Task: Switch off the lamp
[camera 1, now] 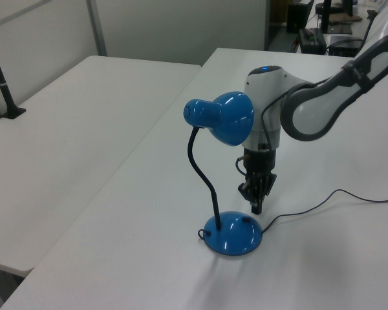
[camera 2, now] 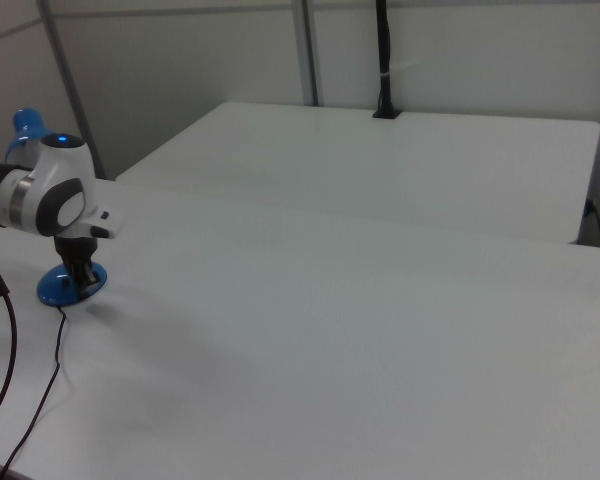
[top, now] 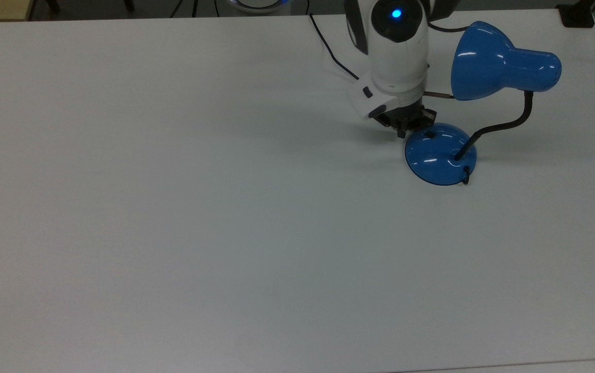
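Left view: my claw [camera 1: 256,208] hovers fingers pressed together, the unlit lamp [camera 1: 233,234] base's switch [top: 430,134] just below.

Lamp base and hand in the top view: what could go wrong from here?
1. The hand hangs close above the rim of the lamp base, near the switch; a sideways drift might nudge the lamp or press the switch again.
2. The lamp shade sits right beside the arm's wrist; a retreat towards the top view's right could knock it.
3. The cord trails near the hand and might snag.
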Available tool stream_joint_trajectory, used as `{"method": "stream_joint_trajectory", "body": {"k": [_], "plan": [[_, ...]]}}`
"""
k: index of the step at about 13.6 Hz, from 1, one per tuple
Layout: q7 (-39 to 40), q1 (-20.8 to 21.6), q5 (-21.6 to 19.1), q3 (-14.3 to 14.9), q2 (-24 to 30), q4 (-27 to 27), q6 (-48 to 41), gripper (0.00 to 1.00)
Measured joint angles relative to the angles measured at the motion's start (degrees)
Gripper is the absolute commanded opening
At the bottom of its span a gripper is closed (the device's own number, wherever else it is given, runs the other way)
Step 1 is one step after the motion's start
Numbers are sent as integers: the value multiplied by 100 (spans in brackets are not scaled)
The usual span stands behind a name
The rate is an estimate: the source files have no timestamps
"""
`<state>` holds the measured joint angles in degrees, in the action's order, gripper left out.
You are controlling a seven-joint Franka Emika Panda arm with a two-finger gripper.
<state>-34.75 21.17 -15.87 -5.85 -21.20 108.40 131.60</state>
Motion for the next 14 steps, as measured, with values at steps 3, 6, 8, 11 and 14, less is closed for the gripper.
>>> {"method": "stream_joint_trajectory", "body": {"k": [3,6,8,11,14], "plan": [[66,-325,52,6,146,-42,-462,0],[432,-703,279,8,560,-111,-1226,5],[862,-1155,393,14,1114,-143,-1862,26],[1925,-1676,687,61,1722,-155,-2634,93],[2963,-2037,805,426,2152,-482,-3403,100]]}}
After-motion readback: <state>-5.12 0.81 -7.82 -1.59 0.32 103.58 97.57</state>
